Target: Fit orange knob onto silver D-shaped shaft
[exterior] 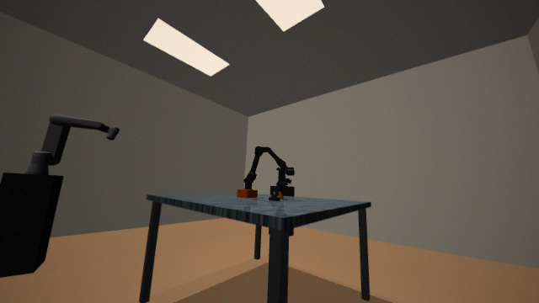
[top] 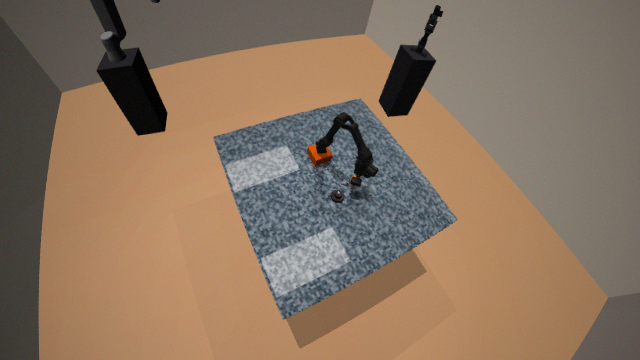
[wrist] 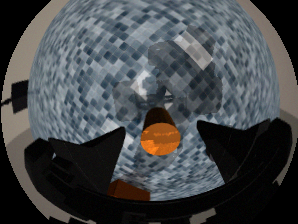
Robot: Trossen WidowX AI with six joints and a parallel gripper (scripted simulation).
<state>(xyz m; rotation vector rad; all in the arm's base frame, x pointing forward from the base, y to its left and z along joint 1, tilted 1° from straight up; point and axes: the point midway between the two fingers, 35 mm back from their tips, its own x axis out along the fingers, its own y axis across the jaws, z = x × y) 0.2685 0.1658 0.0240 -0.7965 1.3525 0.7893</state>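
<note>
The orange knob appears to stand on the table, off the pedestal. In the wrist view its round face is toward the camera; its underside and hole are hidden. My gripper is wide open, with one finger on each side of the knob and a visible gap on both sides in the wrist view. The round pedestal with its short shaft stands close beside the gripper. The shaft's flat side cannot be made out, and the pedestal is not clearly visible in the wrist view.
The arm's orange base block sits on the speckled blue-grey table. Two pale rectangles lie on the table top in the top view. Dark pillars bearing other arms stand beyond the table.
</note>
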